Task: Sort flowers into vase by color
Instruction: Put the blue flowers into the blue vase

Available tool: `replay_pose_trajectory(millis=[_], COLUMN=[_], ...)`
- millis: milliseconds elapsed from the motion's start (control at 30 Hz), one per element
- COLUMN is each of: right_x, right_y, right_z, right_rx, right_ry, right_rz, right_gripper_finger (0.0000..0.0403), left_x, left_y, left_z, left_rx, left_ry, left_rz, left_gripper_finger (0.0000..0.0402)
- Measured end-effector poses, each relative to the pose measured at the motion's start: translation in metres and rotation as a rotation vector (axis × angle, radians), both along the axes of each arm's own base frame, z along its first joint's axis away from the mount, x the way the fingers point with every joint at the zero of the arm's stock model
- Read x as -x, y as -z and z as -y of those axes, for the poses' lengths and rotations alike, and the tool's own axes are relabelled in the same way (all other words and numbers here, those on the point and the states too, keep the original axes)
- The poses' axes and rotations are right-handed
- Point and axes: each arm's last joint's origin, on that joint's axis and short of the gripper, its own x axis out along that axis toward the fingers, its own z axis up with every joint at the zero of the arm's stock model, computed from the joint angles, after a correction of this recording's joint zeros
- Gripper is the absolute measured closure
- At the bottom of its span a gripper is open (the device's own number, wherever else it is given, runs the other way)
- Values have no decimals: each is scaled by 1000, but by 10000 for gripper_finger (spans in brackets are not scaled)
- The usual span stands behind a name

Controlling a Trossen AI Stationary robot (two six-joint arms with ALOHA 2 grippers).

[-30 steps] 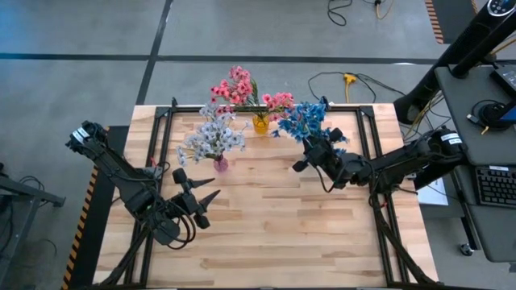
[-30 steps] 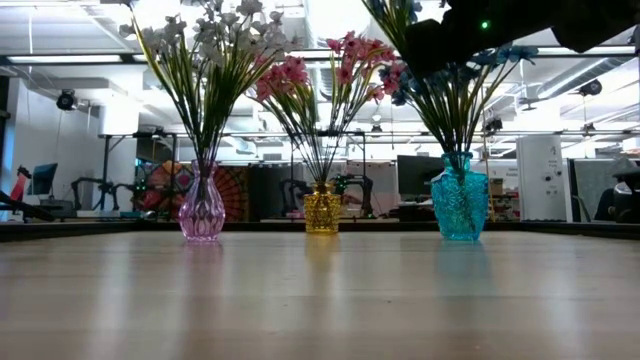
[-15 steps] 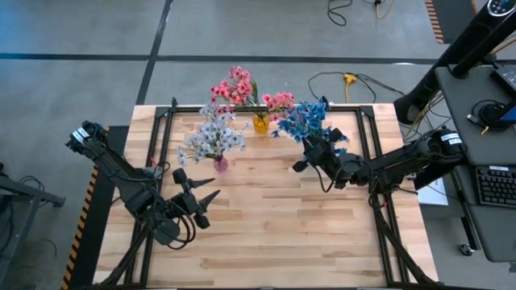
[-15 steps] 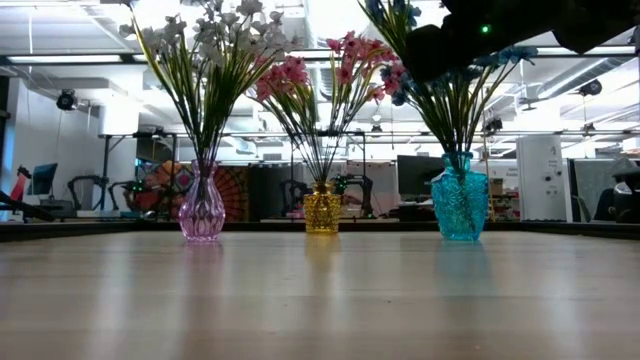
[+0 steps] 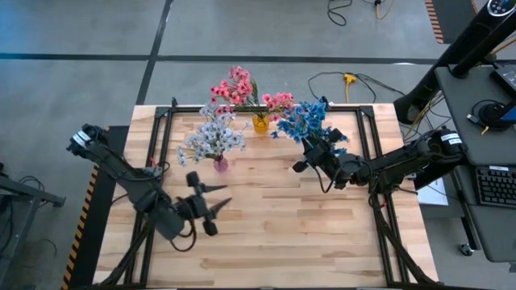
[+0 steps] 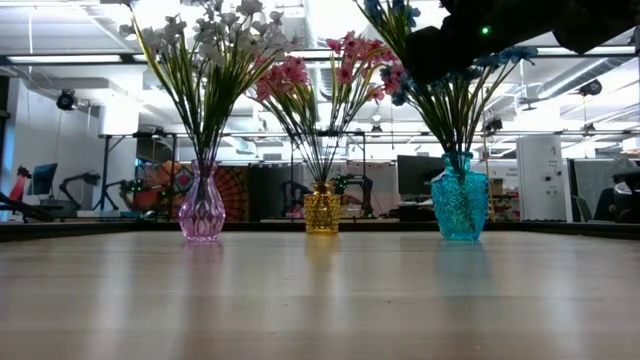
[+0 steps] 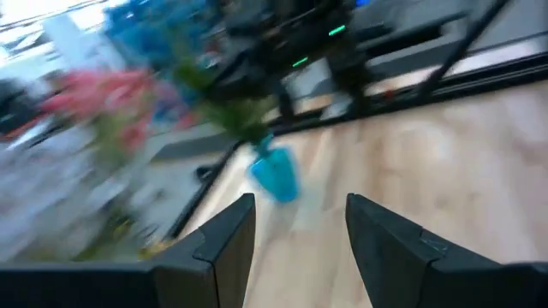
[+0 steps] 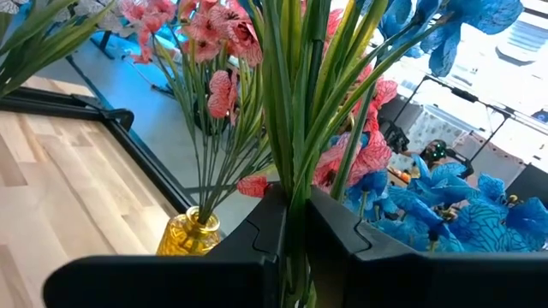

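Three vases stand in a row at the table's far side. A pink glass vase [image 6: 202, 210] holds white-lavender flowers [image 5: 211, 137]. A yellow vase [image 6: 322, 210] holds pink flowers [image 5: 242, 89]. A teal vase [image 6: 459, 200] holds blue flowers [image 5: 302, 121]. My right gripper [image 5: 311, 156] is above the teal vase and shut on the blue flowers' stems; it also shows in its wrist view [image 8: 295, 205]. My left gripper [image 5: 213, 200] is open and empty over the table's middle left, near the pink glass vase; its wrist view [image 7: 300, 231] shows the gap. My right gripper pinches green stems of the blue flowers [image 8: 295, 171] between its two fingers [image 8: 257, 231], below the blossoms and above the vase's neck. It comes from the table's right, across the stems. The stems stand upright, their lower ends in the teal vase [image 6: 456, 150].
Black frame rails [image 5: 165, 137] run along the tabletop's left, far and right sides. Bare wooden tabletop [image 5: 274, 234] lies near of the vases. A desk with a keyboard [image 5: 492, 185] stands to the table's right.
My left gripper has gone a little toward the table's right edge and turned, still open and empty. My right gripper has kept still on the blue flowers' stems.
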Motion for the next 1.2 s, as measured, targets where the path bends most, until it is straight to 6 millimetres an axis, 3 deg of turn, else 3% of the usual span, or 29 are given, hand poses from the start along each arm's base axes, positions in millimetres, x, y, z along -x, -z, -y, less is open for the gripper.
replay_pose_trajectory(millis=[133, 333, 633, 933, 1200], right_x=[0, 0, 0, 0, 0], right_y=[0, 0, 0, 0, -1], right_z=[0, 0, 0, 0, 0], right_rx=[4, 7, -7, -15, -19], right_ry=[1, 1, -2, -5, -13], right_rz=[-5, -8, 11, 23, 29], right_gripper_finger=[374, 374, 374, 374, 374], left_x=[-36, -76, -109, -148, -170], left_y=[-7, -11, -7, -1, 2], left_z=[-4, -43, -105, -136, -158], left_rx=[-3, -34, 79, 114, 162], left_ry=[158, 33, 106, -3, -17], left_rz=[102, 268, 366, 396, 375], left_gripper_finger=[235, 235, 209, 147, 133])
